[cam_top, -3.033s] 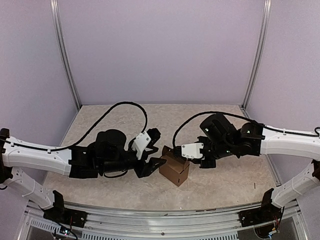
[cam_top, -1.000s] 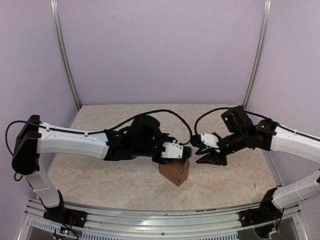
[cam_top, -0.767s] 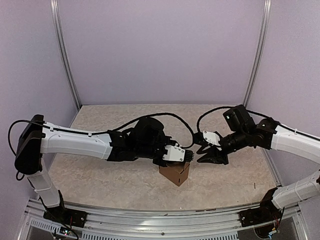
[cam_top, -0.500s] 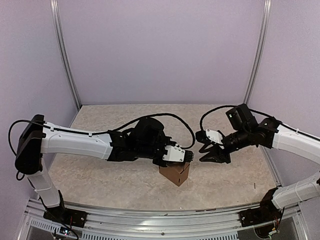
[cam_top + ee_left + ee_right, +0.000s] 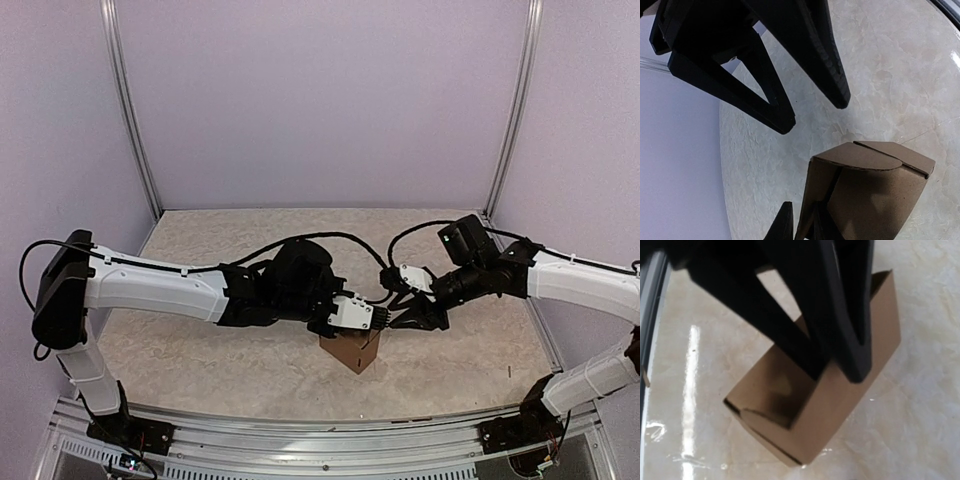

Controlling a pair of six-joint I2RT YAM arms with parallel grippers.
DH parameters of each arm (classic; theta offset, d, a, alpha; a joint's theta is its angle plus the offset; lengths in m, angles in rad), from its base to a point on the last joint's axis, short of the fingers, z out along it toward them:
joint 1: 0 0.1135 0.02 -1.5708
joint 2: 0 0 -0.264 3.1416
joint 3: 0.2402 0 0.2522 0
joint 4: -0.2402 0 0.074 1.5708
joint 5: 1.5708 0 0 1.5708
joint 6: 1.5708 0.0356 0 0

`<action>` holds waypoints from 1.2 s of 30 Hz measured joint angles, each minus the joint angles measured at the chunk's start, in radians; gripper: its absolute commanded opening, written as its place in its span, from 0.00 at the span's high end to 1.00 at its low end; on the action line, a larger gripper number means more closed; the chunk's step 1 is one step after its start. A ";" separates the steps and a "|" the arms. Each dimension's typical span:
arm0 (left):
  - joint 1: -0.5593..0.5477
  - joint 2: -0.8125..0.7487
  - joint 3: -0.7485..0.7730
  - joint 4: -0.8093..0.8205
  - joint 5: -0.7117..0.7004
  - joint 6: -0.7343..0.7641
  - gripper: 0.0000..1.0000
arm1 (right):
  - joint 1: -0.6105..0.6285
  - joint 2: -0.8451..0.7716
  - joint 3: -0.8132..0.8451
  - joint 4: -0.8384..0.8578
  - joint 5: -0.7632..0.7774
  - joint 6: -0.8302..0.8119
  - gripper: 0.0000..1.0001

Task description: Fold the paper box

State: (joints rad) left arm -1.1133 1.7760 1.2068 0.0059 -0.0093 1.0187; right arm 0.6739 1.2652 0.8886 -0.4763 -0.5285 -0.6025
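Lilac walls and aluminium corner posts close in the marbled beige table on which we are working. We find the paper box standing on that table as a small brown carton, directly under the spot where our two claws come nose to nose. Seen from the left gripper, one wall of the box stands between the fingertips. Its fingers are nearly closed, with cardboard showing in the gap. From there we also see a rounded flap lying across the box's upper edge, next to a flat flap. Seen from the right gripper, the box lies straight beneath the left gripper's fingertips. One finger hangs over the dark hollow of the carton and the other over its outer wall, so the left claw straddles that wall's top edge. A narrow gap separates these two fingers, but we cannot tell whether they are pressing on the cardboard or merely hovering on either side of it. Both arms reach inward from opposite sides, and the two claws are near each other above the box.
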 measured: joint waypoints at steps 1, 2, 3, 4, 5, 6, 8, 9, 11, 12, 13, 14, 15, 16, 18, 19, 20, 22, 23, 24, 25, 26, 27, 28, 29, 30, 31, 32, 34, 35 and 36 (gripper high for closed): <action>0.000 0.000 0.000 0.000 -0.003 0.000 0.87 | 0.002 0.017 0.000 0.010 -0.005 0.001 0.61; -0.001 0.000 0.000 0.000 -0.006 0.000 0.88 | 0.006 0.031 0.000 0.018 -0.009 0.001 0.61; -0.002 0.000 0.000 0.000 -0.008 0.000 0.89 | 0.010 0.046 0.000 0.026 -0.011 0.002 0.61; -0.002 0.000 0.000 0.000 -0.011 0.000 0.89 | 0.012 0.060 0.000 0.032 -0.013 0.002 0.61; -0.002 0.000 0.000 0.000 -0.015 0.000 0.90 | 0.014 0.072 0.000 0.037 -0.014 0.003 0.61; -0.003 0.000 0.000 0.000 -0.018 0.000 0.91 | 0.018 0.082 0.000 0.042 -0.015 0.003 0.61; -0.005 0.000 0.000 0.000 -0.023 0.000 0.92 | 0.023 0.096 0.000 0.055 -0.018 0.007 0.61; -0.005 0.000 0.000 0.000 -0.024 0.000 0.92 | 0.024 0.101 0.000 0.061 -0.018 0.011 0.62; -0.006 0.000 0.000 0.000 -0.025 0.000 0.92 | 0.026 0.108 0.000 0.071 -0.018 0.020 0.62; -0.007 0.000 0.000 0.000 -0.025 0.000 0.93 | 0.026 0.112 0.000 0.079 -0.017 0.024 0.62; -0.007 0.000 0.000 0.000 -0.026 -0.001 0.93 | 0.027 0.116 0.000 0.087 -0.016 0.029 0.62; -0.007 0.000 0.000 0.000 -0.025 -0.001 0.94 | 0.028 0.119 0.000 0.093 -0.013 0.034 0.62; -0.007 0.000 0.000 0.000 -0.025 -0.001 0.94 | 0.029 0.124 0.000 0.100 -0.010 0.039 0.62; -0.007 0.000 0.000 0.000 -0.025 -0.001 0.94 | 0.031 0.128 0.000 0.107 -0.008 0.043 0.62; -0.007 0.000 0.000 0.000 -0.026 -0.001 0.95 | 0.032 0.137 0.000 0.109 -0.003 0.047 0.63; -0.007 0.000 0.000 0.000 -0.026 -0.001 0.95 | 0.032 0.139 0.000 0.109 -0.001 0.048 0.63; -0.007 -0.001 0.000 0.000 -0.026 -0.001 0.96 | 0.032 0.141 0.000 0.109 0.002 0.049 0.63; -0.008 -0.002 -0.002 0.001 -0.028 -0.002 0.96 | 0.033 0.143 0.000 0.109 0.005 0.049 0.63; -0.009 -0.003 -0.003 0.001 -0.029 -0.002 0.96 | 0.033 0.145 0.000 0.109 0.006 0.048 0.63; -0.010 -0.003 -0.003 0.001 -0.031 -0.002 0.97 | 0.033 0.145 0.000 0.108 0.008 0.047 0.63; -0.012 -0.005 -0.005 0.001 -0.033 -0.003 0.97 | 0.033 0.145 0.000 0.108 0.010 0.046 0.63; -0.013 -0.006 -0.006 0.001 -0.035 -0.004 0.97 | 0.033 0.145 0.000 0.108 0.011 0.045 0.63; -0.015 -0.008 -0.009 0.001 -0.037 -0.005 0.97 | 0.033 0.145 0.000 0.108 0.012 0.044 0.63; -0.016 -0.010 -0.010 0.001 -0.039 -0.005 0.98 | 0.033 0.145 0.000 0.108 0.013 0.043 0.63; -0.019 -0.012 -0.013 0.001 -0.042 -0.007 0.98 | 0.034 0.145 0.000 0.108 0.013 0.043 0.63; -0.020 -0.013 -0.014 0.001 -0.045 -0.008 0.98 | 0.034 0.145 0.000 0.108 0.013 0.043 0.63; -0.023 -0.014 -0.016 0.002 -0.049 -0.010 0.98 | 0.035 0.145 0.000 0.107 0.013 0.043 0.63; -0.024 -0.016 -0.020 0.005 -0.052 -0.012 0.98 | 0.035 0.145 0.000 0.107 0.013 0.043 0.63; -0.028 -0.021 -0.026 0.007 -0.056 -0.018 0.98 | 0.038 0.146 0.000 0.107 0.013 0.043 0.63; -0.031 -0.023 -0.031 0.011 -0.060 -0.021 0.98 | 0.039 0.148 0.000 0.107 0.012 0.043 0.63; -0.033 -0.025 -0.036 0.016 -0.064 -0.023 0.99 | 0.040 0.151 0.000 0.108 0.012 0.043 0.63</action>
State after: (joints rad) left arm -1.1461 1.7512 1.1706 0.0219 -0.0734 0.9955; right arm 0.7136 1.4158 0.8890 -0.3687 -0.5163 -0.5598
